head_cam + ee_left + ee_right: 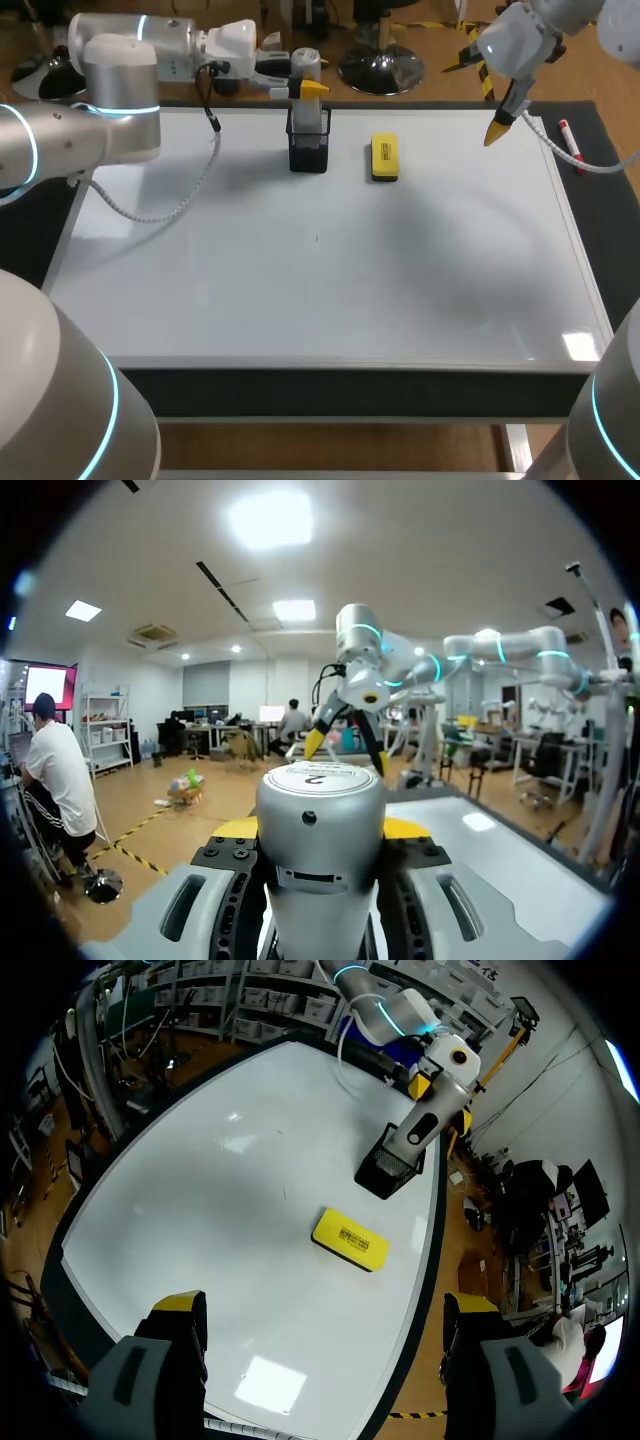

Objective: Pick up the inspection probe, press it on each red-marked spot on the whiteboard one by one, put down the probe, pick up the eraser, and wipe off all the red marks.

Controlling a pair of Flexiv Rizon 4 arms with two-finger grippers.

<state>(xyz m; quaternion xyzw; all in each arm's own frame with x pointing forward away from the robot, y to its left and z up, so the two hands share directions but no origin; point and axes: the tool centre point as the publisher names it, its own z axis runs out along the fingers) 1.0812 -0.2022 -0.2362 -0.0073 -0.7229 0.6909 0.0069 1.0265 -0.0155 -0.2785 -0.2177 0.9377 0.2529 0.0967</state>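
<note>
Left hand (305, 88) clenched on probe (320, 800) at holder (308, 150); right hand (325, 1310) released. Eraser (384, 158) lies on whiteboard (320, 290); no red marks discernible. Probe pickup or put-down, unclear.

Bright, even overhead light, nothing fancy. The glossy white whiteboard (330, 290) throws a glare patch (580, 345) at its near right corner, and there's another under the right gripper (322, 1305). Shadows on it are soft. The silver cylindrical probe (320, 810) clamped in the left gripper (322, 828) shows a mild sheen.
</note>
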